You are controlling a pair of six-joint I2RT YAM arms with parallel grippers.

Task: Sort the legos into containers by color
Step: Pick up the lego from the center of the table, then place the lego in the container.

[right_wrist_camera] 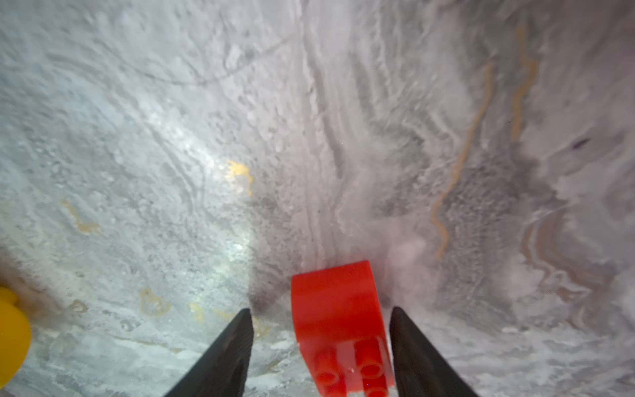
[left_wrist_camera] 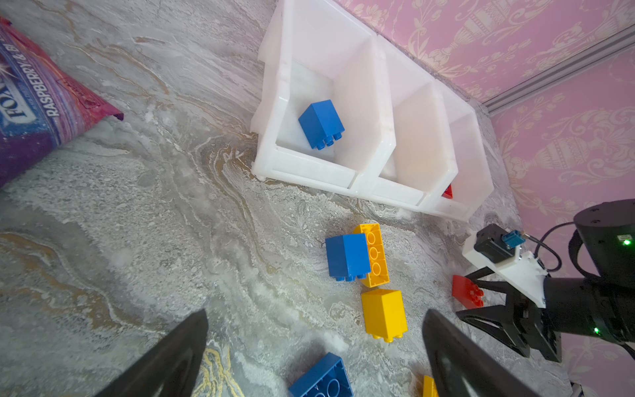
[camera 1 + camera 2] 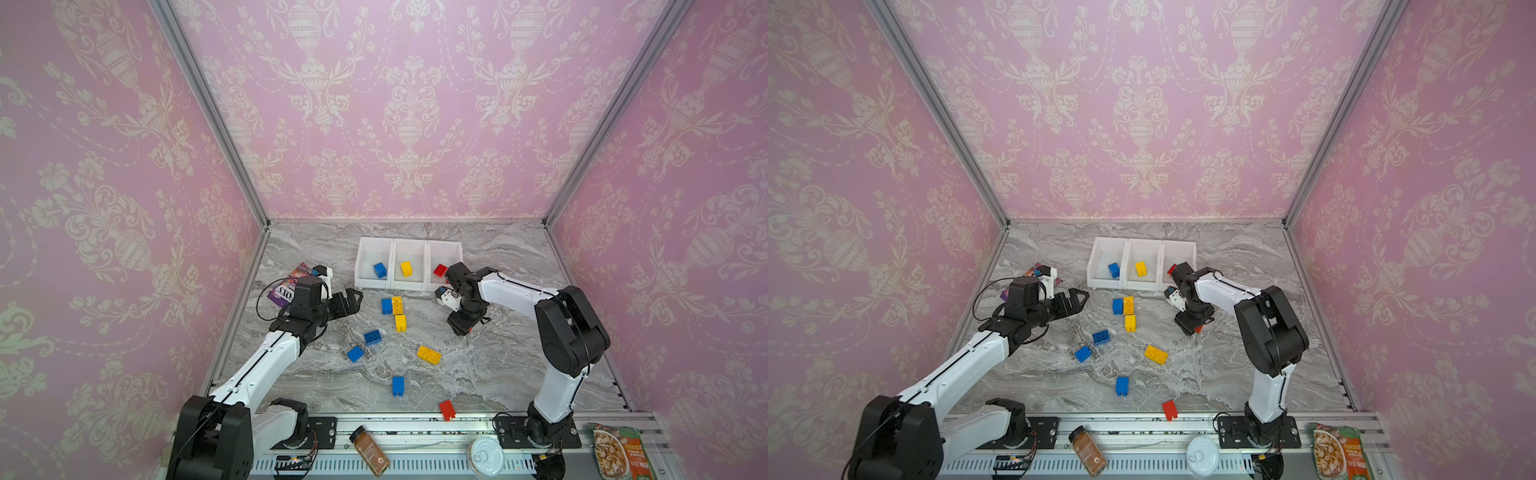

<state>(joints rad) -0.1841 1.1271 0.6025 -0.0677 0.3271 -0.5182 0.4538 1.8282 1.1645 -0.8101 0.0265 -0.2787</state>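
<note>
Marble-patterned surface [image 3: 498, 374], seen whole in both top views. At its far side stand the containers [image 3: 409, 249] — three white bins joined in a row. In a top view the left bin holds one blue brick [image 3: 380, 270], the middle bin one yellow brick [image 3: 406, 268] and the right bin one red brick [image 3: 439, 270].

The left pincer [image 3: 353, 300] hovers above the surface to the left of the bins, its jaws spread wide and holding nothing. The left wrist view shows a blue-and-yellow touching pair [image 2: 357, 254] and a yellow cube [image 2: 385, 314] lying ahead of its fingertips, apart from them.

The right pincer [image 1: 321, 309] points down at the surface just in front of the right bin. A red brick [image 1: 335, 299] lies on its side between the two fingers [image 1: 233, 343]. One finger stands just beside the brick and the other is clear of it, with bare surface between — the jaws straddle the brick but are not clenched on it.

The other legos [image 3: 429, 354] lie loose on the middle of the surface, blue and yellow mixed. A lone red block [image 3: 447, 410] lies at the near edge, well apart from both pincers.
</note>
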